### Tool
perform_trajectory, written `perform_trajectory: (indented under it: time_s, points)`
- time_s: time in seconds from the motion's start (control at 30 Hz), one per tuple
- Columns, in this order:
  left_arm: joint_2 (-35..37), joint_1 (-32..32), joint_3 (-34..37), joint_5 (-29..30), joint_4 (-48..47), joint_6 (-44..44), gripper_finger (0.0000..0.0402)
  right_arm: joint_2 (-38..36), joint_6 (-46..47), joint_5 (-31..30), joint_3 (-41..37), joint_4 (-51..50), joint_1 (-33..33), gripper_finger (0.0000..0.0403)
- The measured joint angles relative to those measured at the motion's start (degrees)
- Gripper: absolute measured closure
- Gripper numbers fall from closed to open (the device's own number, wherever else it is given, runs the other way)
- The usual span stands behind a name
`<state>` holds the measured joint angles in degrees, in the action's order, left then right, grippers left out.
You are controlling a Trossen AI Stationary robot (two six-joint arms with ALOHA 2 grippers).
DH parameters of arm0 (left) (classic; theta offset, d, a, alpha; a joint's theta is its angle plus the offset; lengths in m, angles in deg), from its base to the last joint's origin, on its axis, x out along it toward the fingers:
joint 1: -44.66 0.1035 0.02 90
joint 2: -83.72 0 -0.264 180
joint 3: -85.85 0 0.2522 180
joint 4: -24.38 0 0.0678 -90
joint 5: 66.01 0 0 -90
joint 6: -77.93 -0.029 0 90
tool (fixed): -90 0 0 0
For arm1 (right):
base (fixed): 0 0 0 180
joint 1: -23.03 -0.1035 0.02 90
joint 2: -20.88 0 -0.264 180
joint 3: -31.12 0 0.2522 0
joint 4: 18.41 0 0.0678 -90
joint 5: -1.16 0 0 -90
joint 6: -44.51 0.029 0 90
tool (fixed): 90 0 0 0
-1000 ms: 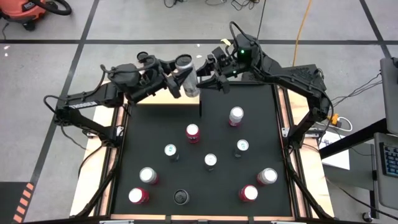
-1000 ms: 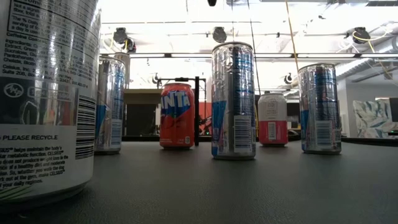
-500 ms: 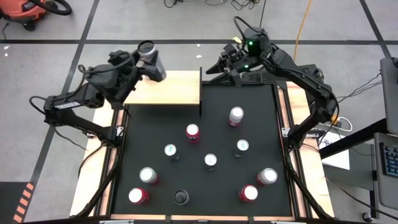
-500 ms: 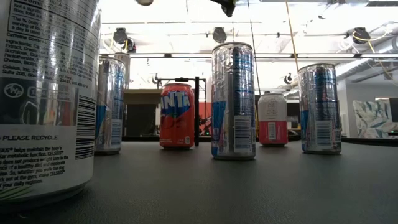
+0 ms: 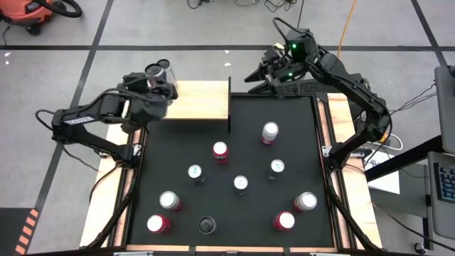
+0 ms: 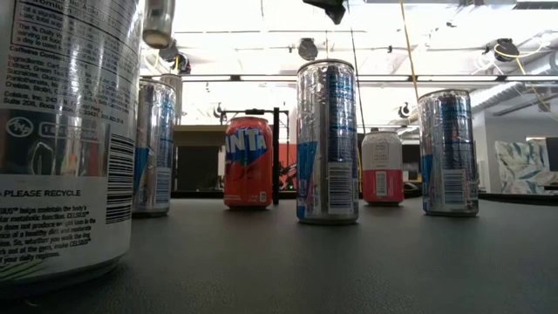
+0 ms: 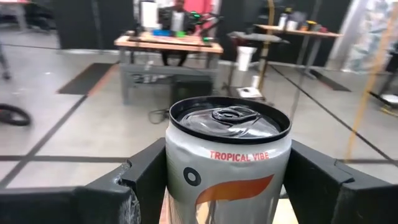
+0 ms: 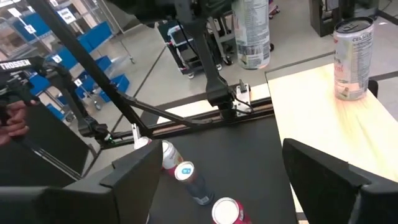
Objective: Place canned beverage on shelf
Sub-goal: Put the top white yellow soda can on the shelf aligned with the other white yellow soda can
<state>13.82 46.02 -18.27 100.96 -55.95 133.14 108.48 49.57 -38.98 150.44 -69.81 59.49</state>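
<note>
While the left hand [image 5: 158, 80] clamps a can [image 7: 227, 163] above the shelf [image 5: 202, 101], the right hand [image 5: 264, 73] hangs apart.

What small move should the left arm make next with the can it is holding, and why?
Probably lower it straight down. The left end effector grips a silver can printed "Tropical Vibe", upright, held in the air over the left end of the wooden shelf. Another can already stands on the shelf, apart from it. The right end effector waits open over the table's far edge.

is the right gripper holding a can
No, in its wrist view the right gripper stands open and empty; the left gripper holds the can.
</note>
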Motion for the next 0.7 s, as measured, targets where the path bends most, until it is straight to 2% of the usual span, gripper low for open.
perform_trajectory:
  time_s: [0.13, 0.23, 0.63, 0.7]
  points:
    - [-0.6, 0.0, 3.7, 2.0, -6.4, 14.3, 0.0144, 0.0, -0.2, 0.0, 0.0, -0.1, 0.0, 0.0094]
    - [-0.9, 0.0, 6.8, 2.7, -5.8, 17.7, 0.0144, 0.0, -0.1, 0.0, 0.0, -0.4, 0.0, 0.0094]
    - [-1.3, 0.7, 16.9, 8.2, -5.3, 18.0, 0.0144, 0.0, -0.2, -0.1, 0.0, -0.8, 0.0, 0.0094]
    - [-1.3, 1.1, 19.2, 8.9, -2.4, 18.1, 0.0144, 0.0, 0.1, -0.1, 0.0, -0.9, 0.0, 0.0094]
